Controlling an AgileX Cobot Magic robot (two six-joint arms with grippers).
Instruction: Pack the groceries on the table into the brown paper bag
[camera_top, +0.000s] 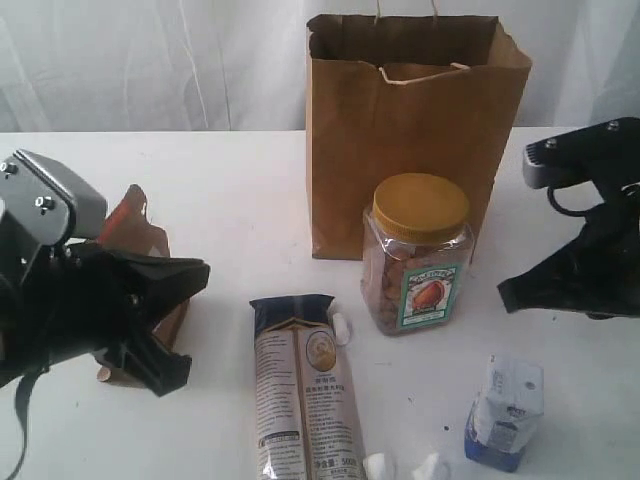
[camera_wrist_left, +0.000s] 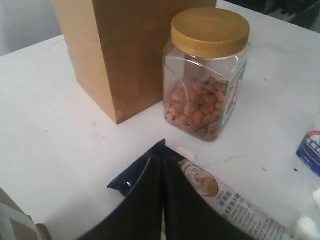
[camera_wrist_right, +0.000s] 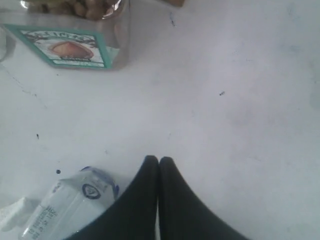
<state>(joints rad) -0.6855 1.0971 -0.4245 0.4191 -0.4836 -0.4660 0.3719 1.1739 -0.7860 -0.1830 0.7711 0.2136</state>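
Note:
The brown paper bag (camera_top: 410, 140) stands upright and open at the back of the table (camera_top: 230, 190). Just in front of it is the yellow-lidded nut jar (camera_top: 416, 255) (camera_wrist_left: 207, 75). The long noodle packet (camera_top: 305, 390) lies flat near the front. The blue-white carton (camera_top: 506, 412) (camera_wrist_right: 70, 205) sits at the front right. The brown pouch (camera_top: 140, 235) leans behind my left gripper (camera_top: 200, 272), which is almost shut, its tip (camera_wrist_left: 163, 159) over the packet's dark end. My right gripper (camera_top: 505, 295) (camera_wrist_right: 158, 160) is shut and empty above bare table, beside the carton. The can and grain bottle are out of view.
Small white lumps lie by the noodle packet's top (camera_top: 340, 327) and near the front edge (camera_top: 380, 465), (camera_top: 432, 466). A white curtain hangs behind the table.

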